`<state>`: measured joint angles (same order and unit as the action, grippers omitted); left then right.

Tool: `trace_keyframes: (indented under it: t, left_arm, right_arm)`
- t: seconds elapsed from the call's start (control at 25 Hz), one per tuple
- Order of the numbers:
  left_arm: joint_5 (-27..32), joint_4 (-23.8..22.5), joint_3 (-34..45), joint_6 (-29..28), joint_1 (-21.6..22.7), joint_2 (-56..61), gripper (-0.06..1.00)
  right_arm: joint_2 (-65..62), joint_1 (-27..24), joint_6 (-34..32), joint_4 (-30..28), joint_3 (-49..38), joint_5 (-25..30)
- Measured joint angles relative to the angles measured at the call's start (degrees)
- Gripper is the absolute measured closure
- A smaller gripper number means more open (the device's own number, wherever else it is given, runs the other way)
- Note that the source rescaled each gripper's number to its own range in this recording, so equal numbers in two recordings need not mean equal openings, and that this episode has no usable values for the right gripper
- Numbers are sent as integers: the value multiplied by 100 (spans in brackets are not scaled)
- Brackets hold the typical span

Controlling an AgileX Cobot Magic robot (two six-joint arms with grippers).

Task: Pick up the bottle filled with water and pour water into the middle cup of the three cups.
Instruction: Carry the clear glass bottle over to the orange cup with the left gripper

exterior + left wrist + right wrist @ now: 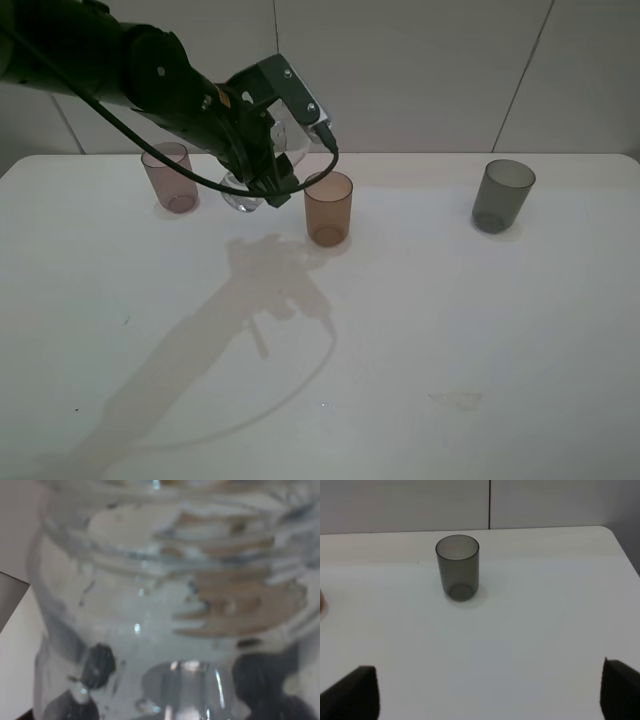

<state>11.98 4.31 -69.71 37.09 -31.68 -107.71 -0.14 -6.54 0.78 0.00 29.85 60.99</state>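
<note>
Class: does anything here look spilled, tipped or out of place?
No cup is tipped. Only the bottle tilts, held by the left gripper beside the middle cup. A faint smudge lies on the table toward the camera.

White table [450,340]; pale tiled wall [420,70] with dark seams behind.

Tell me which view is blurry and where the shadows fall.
Left wrist view: the bottle fills the frame, too close, out of focus. High view: sharp; the arm casts a long shadow on the table. Right wrist view: sharp, the grey cup crisp.
</note>
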Motion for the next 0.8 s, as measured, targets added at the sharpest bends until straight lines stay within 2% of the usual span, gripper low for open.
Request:
trace_keyframes:
  t: [0.2, 0.4, 0.48, 0.64, 0.8]
  left_arm:
    - [751, -845, -389, -296, 0, -148, 93]
    - [896, -1533, -420, -313, 0, -173, 93]
    - [939, -1954, -427, -377, 0, -204, 93]
    - [1050, -2947, -439, -837, 0, -331, 93]
    - [1091, -3749, -522, -1308, -21, -456, 93]
  right_arm:
    - [0, 0, 0, 0, 0, 0]
    - [0, 0, 0, 0, 0, 0]
    - [0, 0, 0, 0, 0, 0]
    - [0, 0, 0, 0, 0, 0]
    - [0, 0, 0, 0, 0, 0]
